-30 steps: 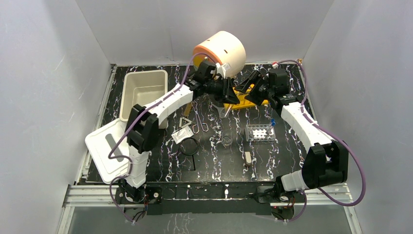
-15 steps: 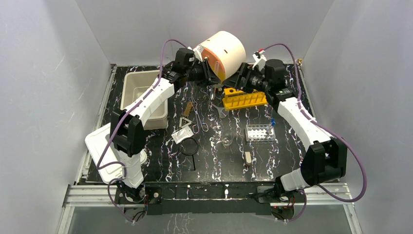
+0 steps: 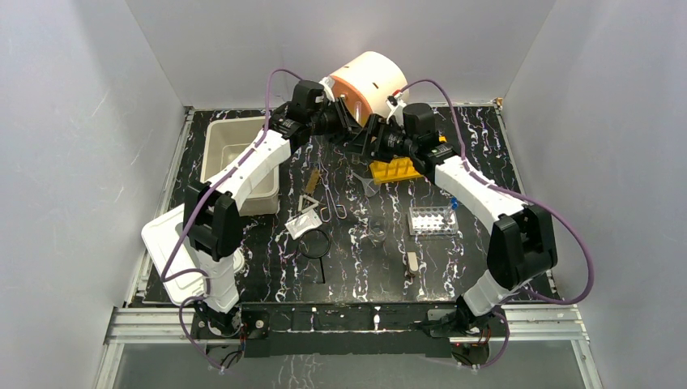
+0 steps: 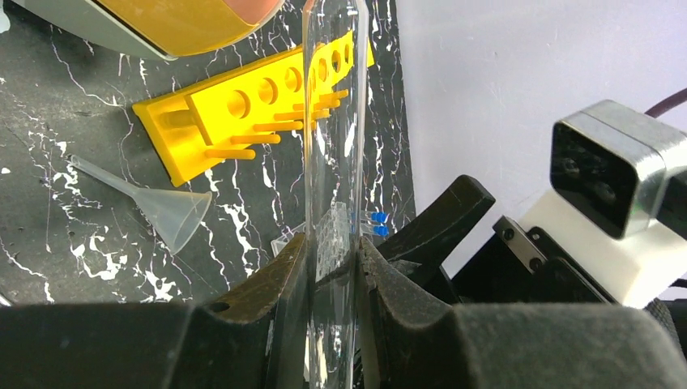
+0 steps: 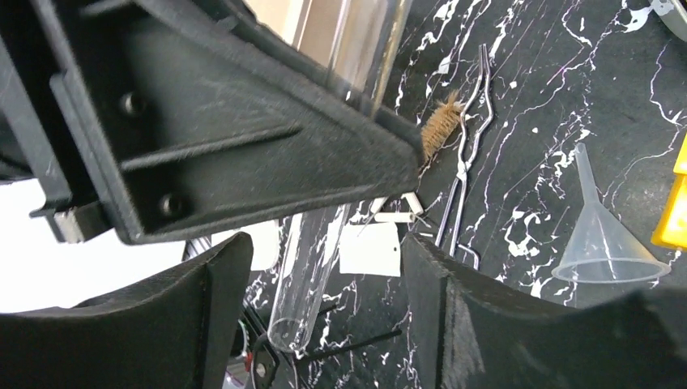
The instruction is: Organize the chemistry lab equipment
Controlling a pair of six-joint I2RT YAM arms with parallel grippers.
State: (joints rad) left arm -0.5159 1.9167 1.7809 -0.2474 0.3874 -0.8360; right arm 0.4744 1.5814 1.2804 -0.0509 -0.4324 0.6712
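My left gripper (image 4: 334,243) is shut on a clear glass test tube (image 4: 332,138) and holds it up near the drum, as the top view shows (image 3: 347,123). My right gripper (image 5: 324,245) is open, and the tube (image 5: 312,279) hangs between its jaws without touching them; the top view shows this gripper close beside the left one (image 3: 371,142). On the table lie the clear funnel (image 3: 364,183), thin metal tongs (image 3: 330,199), metal triangle (image 3: 308,203), white square pad (image 3: 301,224), black ring with handle (image 3: 314,244), glass beaker (image 3: 377,230) and brown-bristled brush (image 3: 312,178).
The cream-and-orange drum (image 3: 369,81) stands at the back. A white tub (image 3: 239,150) and its lid (image 3: 174,251) are on the left. A yellow rack (image 3: 398,168) lies under the right arm. A clear tube rack (image 3: 431,219) and a small tool (image 3: 412,262) are on the right.
My left gripper moved back and left toward the drum with the tube. My right gripper swung left and now has its open jaws around the tube.
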